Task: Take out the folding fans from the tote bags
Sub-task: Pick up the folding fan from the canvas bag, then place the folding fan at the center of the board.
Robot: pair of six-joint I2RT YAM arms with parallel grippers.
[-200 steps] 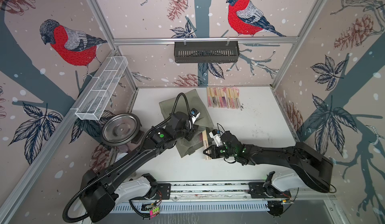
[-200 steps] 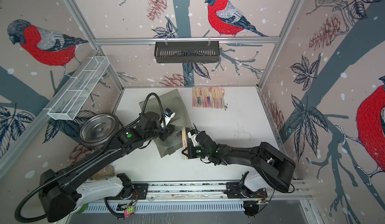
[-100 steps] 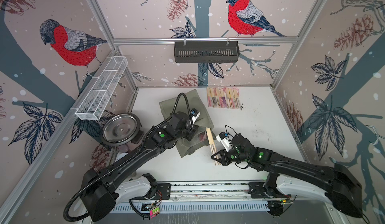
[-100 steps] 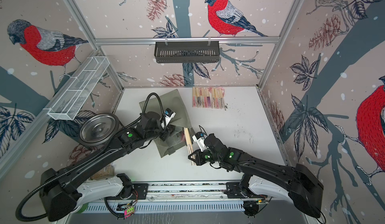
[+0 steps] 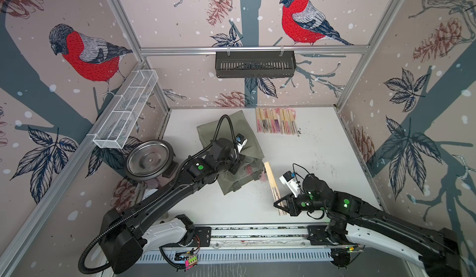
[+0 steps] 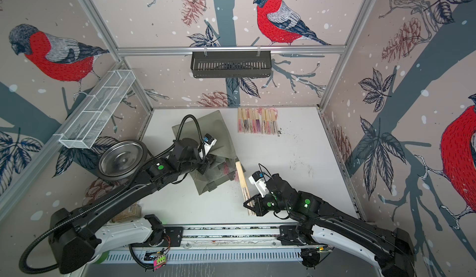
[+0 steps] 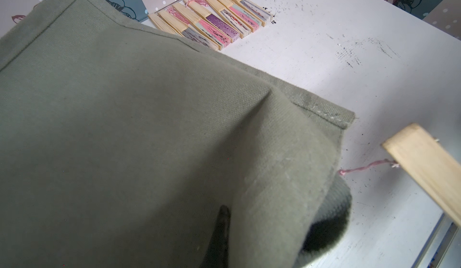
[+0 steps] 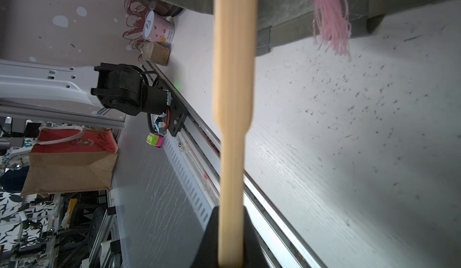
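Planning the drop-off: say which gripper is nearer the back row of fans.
Left: the left gripper is on the tote bag, close before the row of fans; right gripper holds a fan near the front rail.

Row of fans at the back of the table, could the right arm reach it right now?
Probably yes: only bare table lies between the right end effector and the row, with the tote off to the side. But it is shut on a fan, so no new grasp until that is released.
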